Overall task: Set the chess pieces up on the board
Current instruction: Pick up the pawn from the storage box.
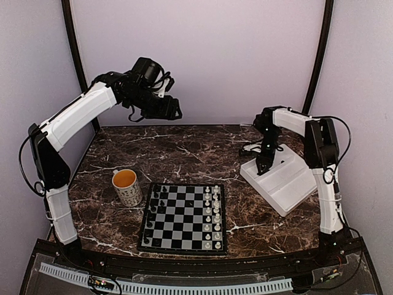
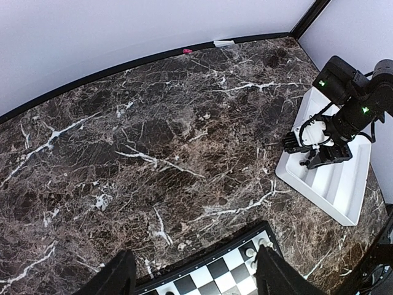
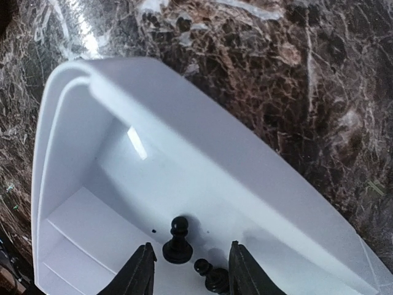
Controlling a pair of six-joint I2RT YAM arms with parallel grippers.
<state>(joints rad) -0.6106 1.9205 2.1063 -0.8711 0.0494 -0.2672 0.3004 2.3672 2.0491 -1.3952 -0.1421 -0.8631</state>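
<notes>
The board lies at the near middle of the table, with several black chess pieces along its left side. Two more black chess pieces stand in the white tray: one pawn upright, a second leaning beside it. My right gripper is open just above the tray floor, and both pawns stand between its fingers, untouched. My left gripper hangs open and empty high over the table behind the board.
A patterned mug stands left of the board. White chess figures fill the board's right side. The white tray sits tilted at the right, with my right arm reaching into it.
</notes>
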